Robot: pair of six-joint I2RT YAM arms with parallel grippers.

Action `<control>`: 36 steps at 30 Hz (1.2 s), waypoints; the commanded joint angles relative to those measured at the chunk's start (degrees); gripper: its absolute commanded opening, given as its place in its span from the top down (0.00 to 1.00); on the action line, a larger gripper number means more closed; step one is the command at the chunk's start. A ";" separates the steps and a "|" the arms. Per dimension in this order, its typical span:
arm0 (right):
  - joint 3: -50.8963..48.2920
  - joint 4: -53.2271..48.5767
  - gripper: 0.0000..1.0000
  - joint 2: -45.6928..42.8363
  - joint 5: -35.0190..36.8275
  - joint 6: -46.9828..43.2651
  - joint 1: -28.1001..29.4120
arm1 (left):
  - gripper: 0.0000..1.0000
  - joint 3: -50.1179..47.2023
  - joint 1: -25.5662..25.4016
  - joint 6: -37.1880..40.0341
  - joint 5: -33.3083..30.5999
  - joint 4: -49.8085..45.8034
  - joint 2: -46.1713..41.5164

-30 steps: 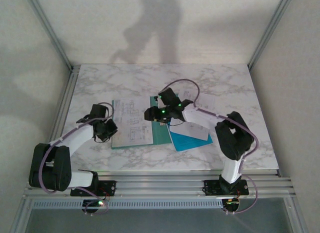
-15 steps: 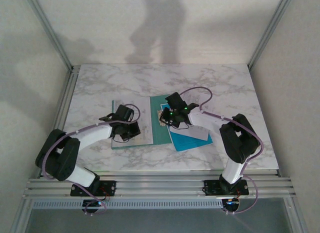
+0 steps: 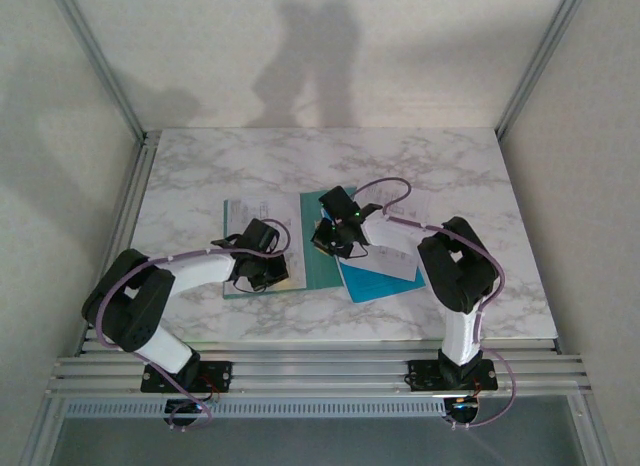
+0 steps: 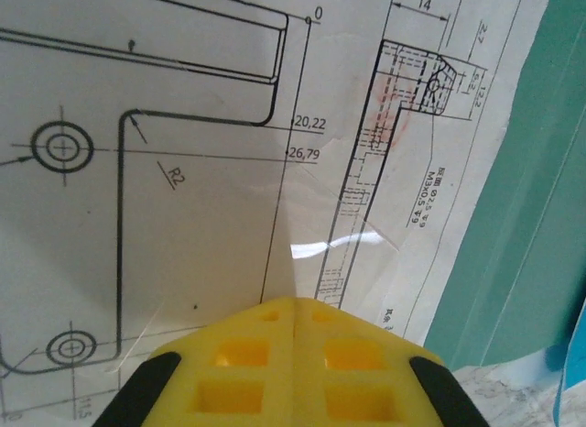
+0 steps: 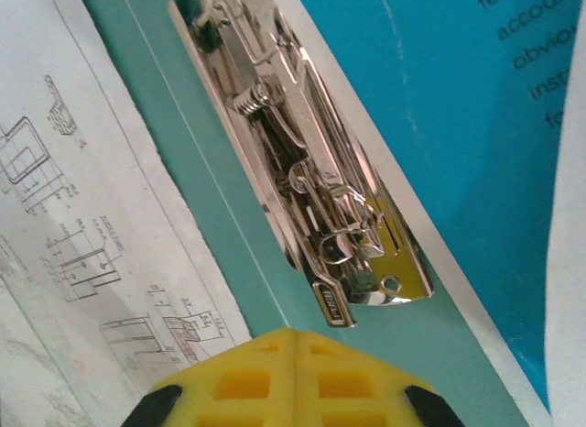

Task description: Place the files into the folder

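The folder (image 3: 318,271) lies open on the marble table, dark teal, with a shiny metal clip (image 5: 311,170) on its inner face. One of the files, a white sheet (image 3: 248,218) of technical drawings, lies on the folder's left half. My left gripper (image 3: 268,271) hovers low over this sheet (image 4: 201,189), its yellow fingers (image 4: 247,363) shut with nothing between them. My right gripper (image 3: 328,242) is also shut and empty, its tip (image 5: 295,333) just short of the clip's near end. A cyan-blue sheet (image 3: 385,284) lies over the folder's right edge, with another white sheet (image 3: 395,254) on it.
The marble table (image 3: 450,176) has bare room at the back and along both sides. Metal frame posts (image 3: 110,76) stand at the back corners. The rail with the arm bases (image 3: 320,371) runs along the near edge.
My left arm has swung right, from beside the folder to over the drawing sheet. My right gripper has closed from open and shifted slightly toward the clip.
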 commanded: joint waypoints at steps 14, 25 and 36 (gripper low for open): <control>5.35 -8.80 1.00 5.40 4.53 0.96 0.45 | 1.00 -3.15 -0.42 -3.21 -3.44 -0.91 0.13; 5.74 -13.18 1.00 8.36 6.75 -0.16 0.45 | 1.00 -4.41 -0.33 -6.38 -4.84 -0.79 -1.08; 11.14 -18.64 1.00 10.98 9.07 -3.00 1.19 | 1.00 -4.85 -0.24 -7.16 -4.77 -0.27 -1.48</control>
